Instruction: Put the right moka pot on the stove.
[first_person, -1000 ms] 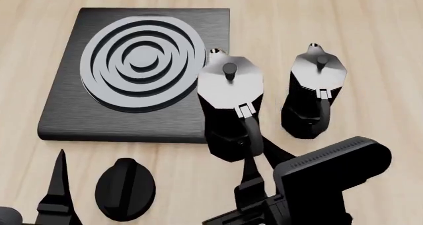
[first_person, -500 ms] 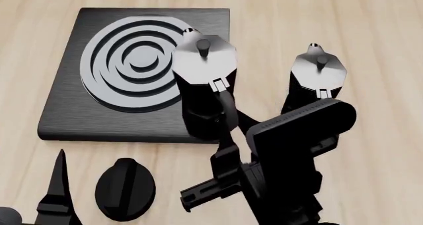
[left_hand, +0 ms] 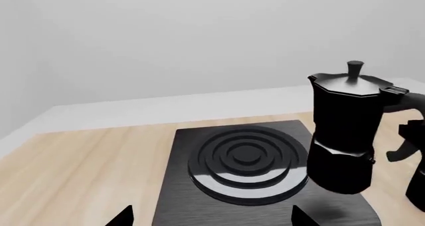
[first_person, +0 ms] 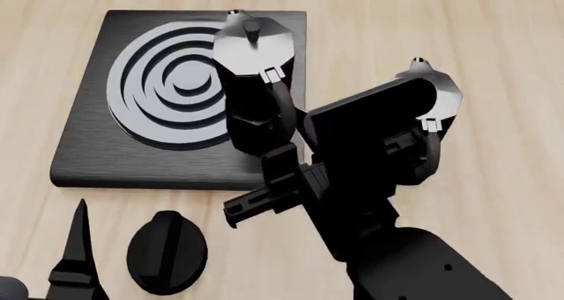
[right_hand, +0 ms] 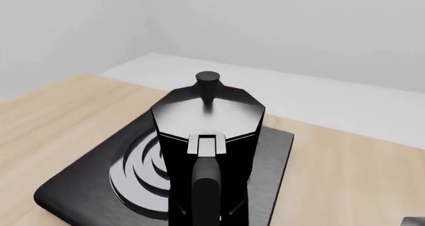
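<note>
A black moka pot (first_person: pixel 253 45) with a silvery lid hangs just above the right part of the stove (first_person: pixel 88 156), beside the ringed burner (first_person: pixel 176 82). My right gripper (first_person: pixel 286 123) is shut on its curved handle (right_hand: pixel 206 183). The left wrist view shows the same pot (left_hand: pixel 345 131) upright over the slab's edge (left_hand: pixel 174 206). An identical second moka pot (first_person: pixel 447 92) stands on the table, further right in the head view and partly behind my right arm. My left gripper (left_hand: pixel 212 219) is open and empty in front of the stove; one finger (first_person: pixel 78 247) shows low at the left.
A black dial knob (first_person: pixel 168 250) lies on the wooden table (first_person: pixel 493 36) in front of the stove. My right arm (first_person: pixel 370 201) crosses the lower middle of the head view. A white wall rises behind the table.
My right gripper has carried the held pot left and away from me, from beside the stove's right edge to over the slab next to the burner. The second pot and left gripper have not moved.
</note>
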{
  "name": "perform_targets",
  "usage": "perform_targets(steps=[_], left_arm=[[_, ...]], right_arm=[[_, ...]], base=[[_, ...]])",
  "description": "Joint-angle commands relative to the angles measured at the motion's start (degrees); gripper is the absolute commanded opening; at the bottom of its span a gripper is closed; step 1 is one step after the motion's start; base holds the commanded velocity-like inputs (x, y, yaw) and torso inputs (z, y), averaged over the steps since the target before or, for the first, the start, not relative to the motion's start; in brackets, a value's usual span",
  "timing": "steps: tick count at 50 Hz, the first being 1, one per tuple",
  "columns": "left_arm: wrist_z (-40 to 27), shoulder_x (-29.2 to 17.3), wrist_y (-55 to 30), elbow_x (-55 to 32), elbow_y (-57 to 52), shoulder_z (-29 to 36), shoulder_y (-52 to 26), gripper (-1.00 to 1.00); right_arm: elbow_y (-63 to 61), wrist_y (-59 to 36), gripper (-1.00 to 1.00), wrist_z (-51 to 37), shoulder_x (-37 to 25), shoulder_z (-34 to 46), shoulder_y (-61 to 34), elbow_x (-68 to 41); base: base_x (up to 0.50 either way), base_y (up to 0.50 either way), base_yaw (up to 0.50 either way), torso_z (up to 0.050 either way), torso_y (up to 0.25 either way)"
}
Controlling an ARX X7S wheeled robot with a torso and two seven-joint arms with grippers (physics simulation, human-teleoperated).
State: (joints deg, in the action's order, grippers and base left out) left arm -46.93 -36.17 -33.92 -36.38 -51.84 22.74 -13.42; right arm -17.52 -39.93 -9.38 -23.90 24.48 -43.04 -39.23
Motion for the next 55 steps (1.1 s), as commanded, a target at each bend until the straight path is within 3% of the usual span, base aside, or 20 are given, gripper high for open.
perform_targets(steps=[1, 55], left_arm=[[0.0, -0.1, 0.3, -0.1, 0.0, 0.1, 0.0, 1.00], [-0.5, -0.7, 1.1, -0.9, 0.0, 0.2, 0.0, 1.00]], right_arm=[[6.5, 1.5, -1.00, 2.6, 2.9, 0.8, -4.9, 2.3], [35.0, 10.3, -1.00, 9.4, 14.8, 7.3, -18.2, 8.8]], base=[[0.00, 0.00, 0.00, 0.000, 0.000], [0.00, 0.00, 0.00, 0.000, 0.001]])
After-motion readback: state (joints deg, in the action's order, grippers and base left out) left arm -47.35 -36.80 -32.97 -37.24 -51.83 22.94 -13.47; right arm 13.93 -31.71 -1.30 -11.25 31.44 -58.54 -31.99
